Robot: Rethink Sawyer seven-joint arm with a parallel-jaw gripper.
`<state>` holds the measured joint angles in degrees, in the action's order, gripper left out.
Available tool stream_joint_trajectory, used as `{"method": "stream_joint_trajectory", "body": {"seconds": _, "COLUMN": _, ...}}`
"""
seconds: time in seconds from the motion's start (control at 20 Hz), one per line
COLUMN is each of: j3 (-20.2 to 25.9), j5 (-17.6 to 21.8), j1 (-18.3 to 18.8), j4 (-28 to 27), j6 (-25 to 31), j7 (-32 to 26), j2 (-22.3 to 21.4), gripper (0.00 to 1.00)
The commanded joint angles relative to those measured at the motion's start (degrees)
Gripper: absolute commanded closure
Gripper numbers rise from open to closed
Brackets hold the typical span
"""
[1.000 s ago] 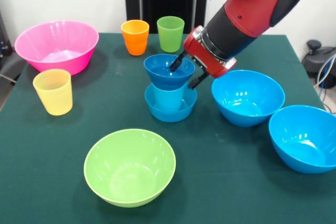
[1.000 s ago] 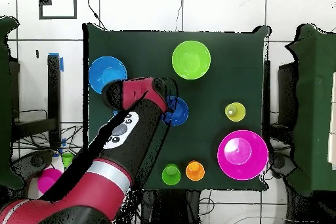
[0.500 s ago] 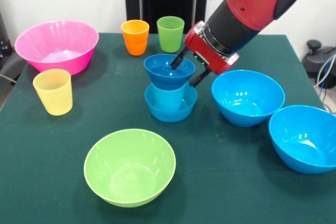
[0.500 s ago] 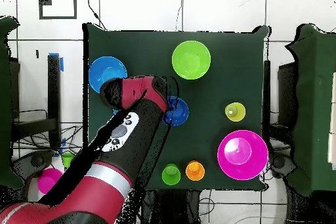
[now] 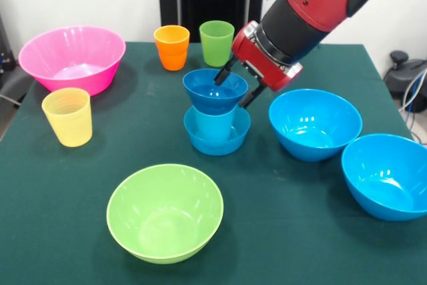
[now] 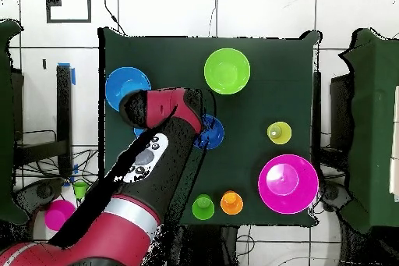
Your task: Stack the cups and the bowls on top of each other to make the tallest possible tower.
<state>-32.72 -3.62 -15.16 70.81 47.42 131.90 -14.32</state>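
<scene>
The tower (image 5: pixel 215 113) stands mid-table: a small blue bowl at the base, a light blue cup in it, and a darker small blue bowl (image 5: pixel 212 90) on top. It also shows in the overhead view (image 6: pixel 213 132). My gripper (image 5: pixel 235 89) is open at the top bowl's right rim, one finger over the inside and one outside. The orange cup (image 5: pixel 171 47) and green cup (image 5: pixel 217 43) stand behind the tower. The yellow cup (image 5: pixel 67 117) and pink bowl (image 5: pixel 72 58) are at the left. The lime green bowl (image 5: pixel 165 211) is in front.
Two large blue bowls (image 5: pixel 315 123) (image 5: pixel 387 175) sit right of the tower, close together. In the overhead view the arm (image 6: pixel 156 146) covers much of the table's left half, with one blue bowl (image 6: pixel 127 87) showing beside it.
My gripper has risen slightly. The top blue bowl stays on the cup. Nothing else moved.
</scene>
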Motion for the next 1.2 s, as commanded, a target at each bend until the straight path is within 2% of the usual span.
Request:
{"method": "stream_joint_trajectory", "body": {"seconds": 0.05, "j3": 5.73, "j5": 3.09, "j1": 0.12, "j4": 1.82, "j6": 0.78, "j7": -0.18, "j2": -1.13, "gripper": 0.00}}
{"method": "stream_joint_trajectory", "body": {"seconds": 0.3, "j3": 3.69, "j5": 3.82, "j1": -0.88, "j4": -1.14, "j6": 6.90, "j7": -0.94, "j2": -2.35, "gripper": 0.00}}
{"method": "stream_joint_trajectory", "body": {"seconds": 0.5, "j3": 3.17, "j5": 4.05, "j1": -1.71, "j4": -1.35, "j6": 8.51, "j7": -0.83, "j2": -3.61, "gripper": 0.00}}
{"method": "stream_joint_trajectory", "body": {"seconds": 0.7, "j3": 3.60, "j5": 3.92, "j1": -0.90, "j4": -3.03, "j6": 9.44, "j7": -1.13, "j2": -3.51, "gripper": 0.00}}
{"method": "stream_joint_trajectory", "body": {"seconds": 0.95, "j3": 4.22, "j5": 4.15, "j1": -0.46, "j4": -2.42, "j6": 5.11, "j7": -0.43, "j2": -4.05, "gripper": 0.00}}
{"method": "stream_joint_trajectory", "body": {"seconds": 1.2, "j3": 1.26, "j5": 7.84, "j1": -1.73, "j4": -3.51, "j6": 0.58, "j7": -0.12, "j2": -3.68, "gripper": 0.00}}
